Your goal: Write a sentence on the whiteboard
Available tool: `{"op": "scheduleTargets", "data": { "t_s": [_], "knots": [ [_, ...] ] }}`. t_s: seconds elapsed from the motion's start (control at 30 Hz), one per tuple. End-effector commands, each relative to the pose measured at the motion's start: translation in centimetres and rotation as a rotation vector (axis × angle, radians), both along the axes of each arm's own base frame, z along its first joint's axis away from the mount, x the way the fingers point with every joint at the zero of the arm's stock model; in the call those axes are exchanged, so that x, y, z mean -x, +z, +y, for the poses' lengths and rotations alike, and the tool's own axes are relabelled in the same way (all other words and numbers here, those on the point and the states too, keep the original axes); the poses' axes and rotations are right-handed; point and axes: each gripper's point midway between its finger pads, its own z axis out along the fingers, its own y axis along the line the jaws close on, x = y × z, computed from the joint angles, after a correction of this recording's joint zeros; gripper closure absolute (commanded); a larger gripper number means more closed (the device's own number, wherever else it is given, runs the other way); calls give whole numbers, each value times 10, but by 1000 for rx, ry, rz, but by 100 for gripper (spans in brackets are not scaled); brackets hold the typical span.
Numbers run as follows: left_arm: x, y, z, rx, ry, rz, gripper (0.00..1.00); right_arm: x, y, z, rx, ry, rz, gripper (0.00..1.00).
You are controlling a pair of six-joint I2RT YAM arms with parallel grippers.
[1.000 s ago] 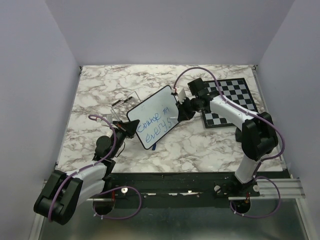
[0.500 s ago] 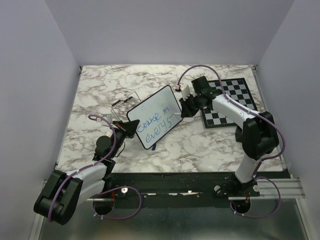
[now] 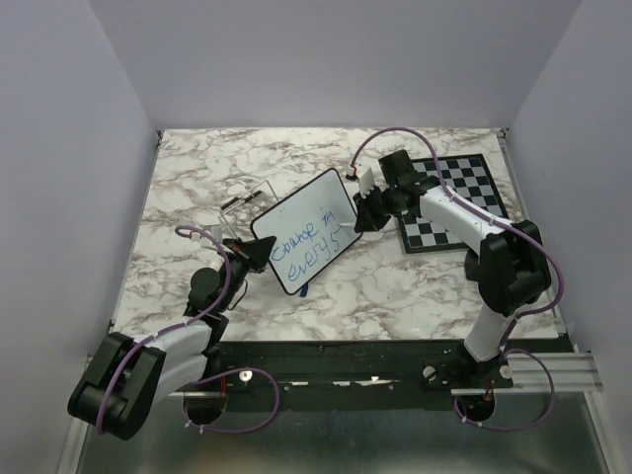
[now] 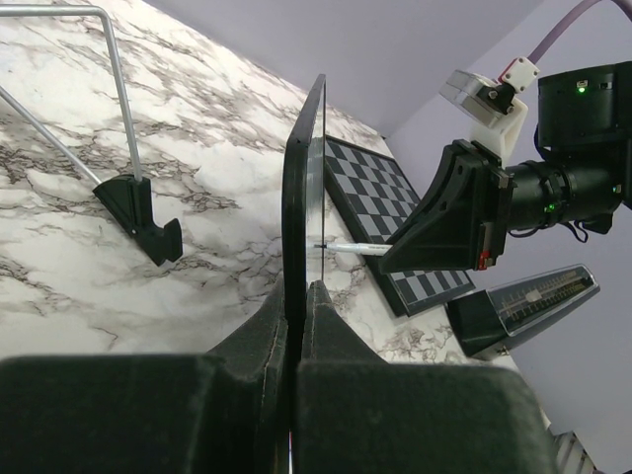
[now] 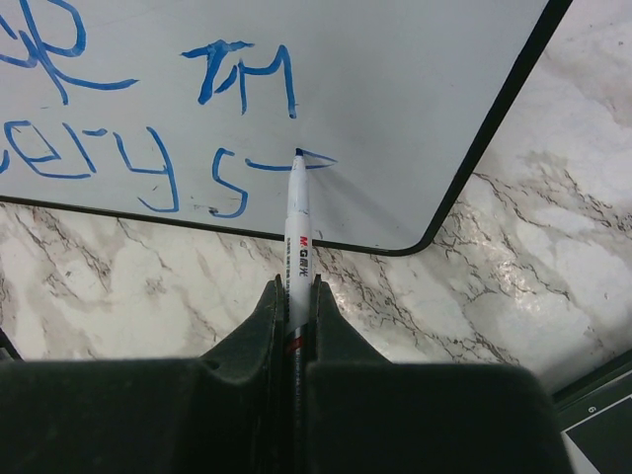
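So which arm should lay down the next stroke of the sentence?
Right: the right gripper is shut on the marker, tip at the end of the sentence; the left gripper clamps the whiteboard edge.

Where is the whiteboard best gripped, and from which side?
Pinch the whiteboard by its edge at the near-left end, from the left, as the left gripper does. It tilts up on edge, so a pinch spans both faces, clear of writing and marker.

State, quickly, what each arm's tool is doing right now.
Left tool: closed, holding the whiteboard by its edge.
Right tool: closed on the marker, tip at the whiteboard.
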Motion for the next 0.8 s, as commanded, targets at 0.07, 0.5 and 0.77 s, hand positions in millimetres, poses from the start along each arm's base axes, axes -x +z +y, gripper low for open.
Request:
{"op": "scheduleTargets", "data": {
  "t_s": [0.07,0.5,0.77],
  "knots": [
    [13,-20,-5,-34,-51,31,100,1,-3,4,-7,30,7,99],
    [13,-22,-3,-46,-41,37,100,28,-25,-9,43,79,84,100],
    [13,-23,-3,-47,-44,38,100,26,-34,-16,87,57,85,99]
  ]
}}
